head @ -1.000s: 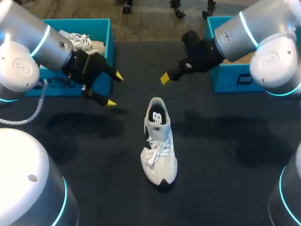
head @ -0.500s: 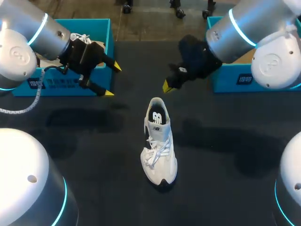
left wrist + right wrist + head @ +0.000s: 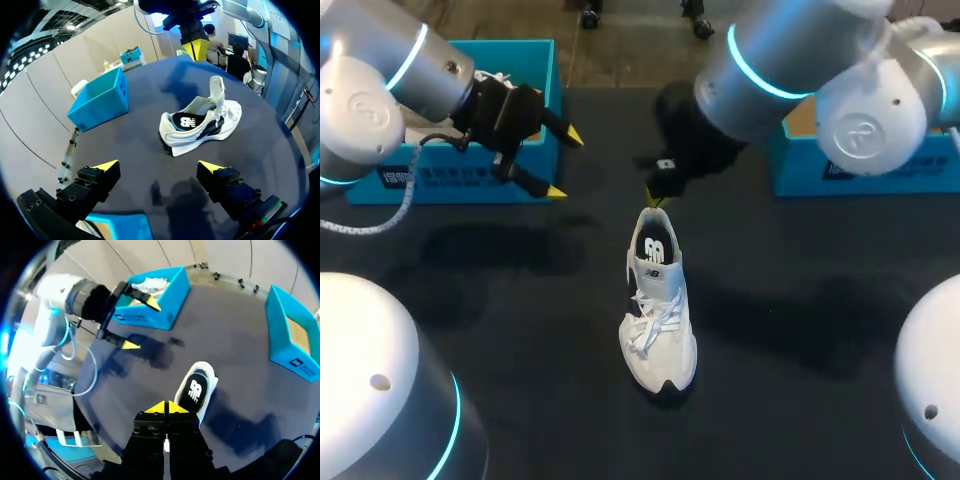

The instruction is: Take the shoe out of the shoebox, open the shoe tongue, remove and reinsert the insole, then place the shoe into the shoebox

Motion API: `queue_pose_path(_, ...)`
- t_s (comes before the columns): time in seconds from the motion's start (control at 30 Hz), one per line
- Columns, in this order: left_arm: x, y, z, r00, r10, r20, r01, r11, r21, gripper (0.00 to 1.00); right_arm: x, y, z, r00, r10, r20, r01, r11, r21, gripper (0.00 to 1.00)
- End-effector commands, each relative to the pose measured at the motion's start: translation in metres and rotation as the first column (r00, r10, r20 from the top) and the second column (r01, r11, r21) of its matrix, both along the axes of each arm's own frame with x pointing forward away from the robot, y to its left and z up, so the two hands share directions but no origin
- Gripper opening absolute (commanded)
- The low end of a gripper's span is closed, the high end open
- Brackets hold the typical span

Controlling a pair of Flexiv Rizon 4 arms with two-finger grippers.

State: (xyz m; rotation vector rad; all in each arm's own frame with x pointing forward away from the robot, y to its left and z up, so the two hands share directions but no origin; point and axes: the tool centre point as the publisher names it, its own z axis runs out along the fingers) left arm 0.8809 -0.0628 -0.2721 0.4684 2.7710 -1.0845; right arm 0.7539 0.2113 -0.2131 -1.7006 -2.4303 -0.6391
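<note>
A white shoe [image 3: 658,310] with white laces lies on the black table, heel toward the far side; its dark insole [image 3: 656,247] shows in the opening. From the left wrist the shoe [image 3: 200,125] is ahead of my left gripper [image 3: 158,166], whose fingers stand wide open and empty. That left gripper [image 3: 563,163] hovers in front of the left blue shoebox [image 3: 470,185]. My right gripper [image 3: 657,198] is shut, its yellow tips pressed together well above the shoe's heel. In the right wrist view the shoe [image 3: 197,387] sits right ahead of the shut gripper [image 3: 165,407].
A second white shoe [image 3: 500,88] rests in the left shoebox [image 3: 155,295]. Another blue shoebox [image 3: 820,170] stands at the far right, also seen as the box [image 3: 292,340] and the box [image 3: 100,100]. My right arm [image 3: 770,70] spans the far middle.
My right arm has swung left, bringing its shut gripper from the far middle to well above the shoe's heel. The left gripper drew back slightly toward its box.
</note>
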Motion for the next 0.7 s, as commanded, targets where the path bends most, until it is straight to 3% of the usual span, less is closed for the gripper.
queue_pose_path(0.03,0.0018,0.0004,0.0006,1.0,-0.005,-0.001,0.005,1.0,0.003,1.0,0.0007,0.005,0.0028,0.998,-0.038,0.046,0.045,0.986,-0.16,0.0)
queue_pose_path(0.67,0.0,-0.0024,-0.0061,0.999,-0.039,-0.019,0.039,0.999,0.013,1.0,0.0007,0.005,0.0028,0.998,-0.038,0.046,0.045,0.986,-0.16,0.0)
queue_pose_path(0.7,0.0,-0.0024,-0.0062,0.999,-0.038,-0.018,0.038,0.999,0.012,1.0,0.0022,0.0037,-0.0036,0.998,-0.044,0.042,0.052,0.978,-0.201,0.0)
